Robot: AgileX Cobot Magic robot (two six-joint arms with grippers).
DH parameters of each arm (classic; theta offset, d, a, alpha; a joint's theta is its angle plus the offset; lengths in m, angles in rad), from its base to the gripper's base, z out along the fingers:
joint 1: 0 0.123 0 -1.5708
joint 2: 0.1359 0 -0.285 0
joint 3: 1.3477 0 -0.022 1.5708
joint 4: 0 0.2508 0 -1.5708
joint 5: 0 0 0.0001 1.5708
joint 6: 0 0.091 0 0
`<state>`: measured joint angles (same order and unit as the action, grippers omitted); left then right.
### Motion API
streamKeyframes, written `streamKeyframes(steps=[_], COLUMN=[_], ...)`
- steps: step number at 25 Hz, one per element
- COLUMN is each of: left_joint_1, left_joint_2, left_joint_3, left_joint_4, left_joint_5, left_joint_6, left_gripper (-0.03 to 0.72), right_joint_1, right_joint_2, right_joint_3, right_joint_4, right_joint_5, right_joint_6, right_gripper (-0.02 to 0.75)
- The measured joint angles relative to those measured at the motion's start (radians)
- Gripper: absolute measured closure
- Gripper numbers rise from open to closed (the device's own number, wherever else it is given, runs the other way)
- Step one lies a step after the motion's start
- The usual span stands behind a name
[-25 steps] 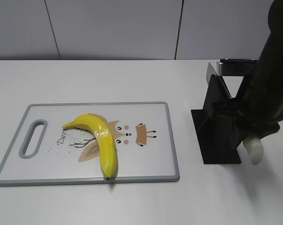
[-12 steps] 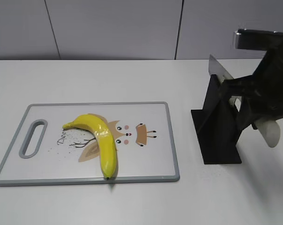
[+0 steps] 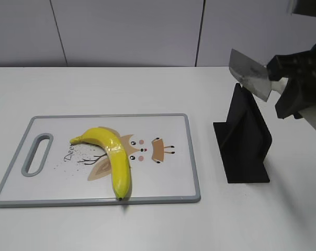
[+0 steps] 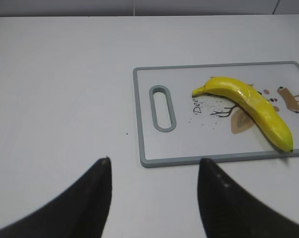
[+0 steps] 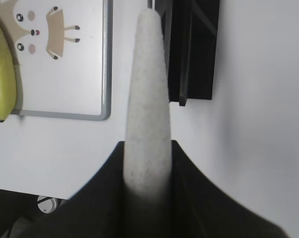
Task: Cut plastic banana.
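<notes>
Open board, knife stand rightward

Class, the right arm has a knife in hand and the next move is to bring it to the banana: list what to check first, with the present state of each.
1. Knife is clear of the black stand: ok.
2. Right gripper is shut on the knife's pale handle: ok.
3. Plastic banana lies flat on the cutting board: ok.
4. Left gripper is open and off the board, not steadying the banana: ok.
5. Blade edge faces down: cannot tell.
</notes>
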<state>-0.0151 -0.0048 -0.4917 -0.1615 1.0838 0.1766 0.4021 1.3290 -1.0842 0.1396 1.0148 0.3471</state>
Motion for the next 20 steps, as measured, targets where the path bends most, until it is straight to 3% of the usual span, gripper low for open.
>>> streamKeyframes(steps=[7,13,20], left_joint_1=[0.000,0.000,0.000], left_joint_2=[0.000,0.057,0.243], left_joint_3=[0.000,-0.009,-0.069], left_joint_4=[0.000,-0.001,-0.044], left_joint_5=[0.000,-0.023,-0.287], left_joint_6=[0.000,0.013,0.110], left_gripper=[0.151,0.155,0.155], right_joint_1=[0.000,0.000,0.000], right_joint_2=[0.000,0.001,0.072], right_joint_3=[-0.092,-0.113,-0.113], right_joint_4=[0.000,0.023,0.081], right_joint_5=[-0.061,-0.213,-0.234], right_joint_6=[-0.067,-0.492,-0.761], right_gripper=[0.549,0.549,0.549])
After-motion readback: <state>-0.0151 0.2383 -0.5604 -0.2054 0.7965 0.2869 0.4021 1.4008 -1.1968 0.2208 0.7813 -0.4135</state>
